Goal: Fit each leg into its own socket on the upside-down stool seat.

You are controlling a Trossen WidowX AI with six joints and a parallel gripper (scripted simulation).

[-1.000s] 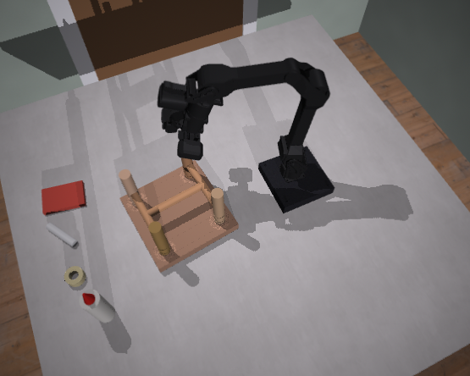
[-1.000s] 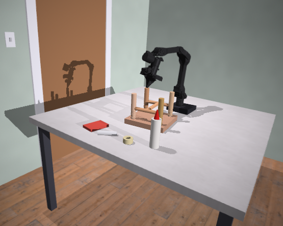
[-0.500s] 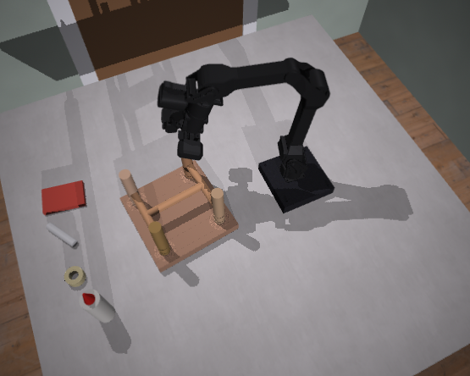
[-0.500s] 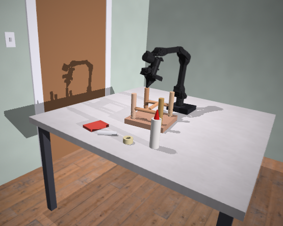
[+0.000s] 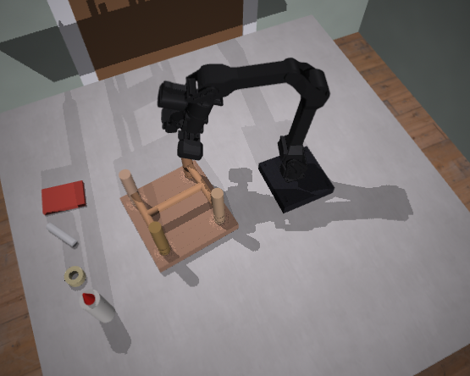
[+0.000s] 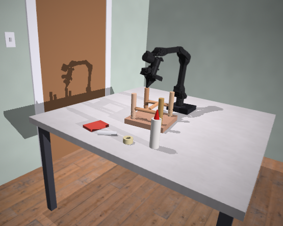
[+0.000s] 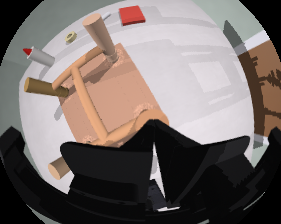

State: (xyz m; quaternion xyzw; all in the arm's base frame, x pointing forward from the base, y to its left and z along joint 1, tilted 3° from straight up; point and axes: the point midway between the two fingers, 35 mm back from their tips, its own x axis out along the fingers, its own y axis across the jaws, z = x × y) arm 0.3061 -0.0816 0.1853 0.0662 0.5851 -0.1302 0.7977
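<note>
Orange-brown wood marks the leg directly below the tool, its long axis near upright and its top at the fingertips, touching or almost so. The tool is narrow, fingers together, with nothing between them. This leg stands at the corner of the upside-down seat facing the door-side edge of the table. All 4 legs stand up, 1 of them darker and mustard; whether every shoulder is down, I cannot tell. Pressing straight down along the axis probably suits; sideways force could tilt it.
</note>
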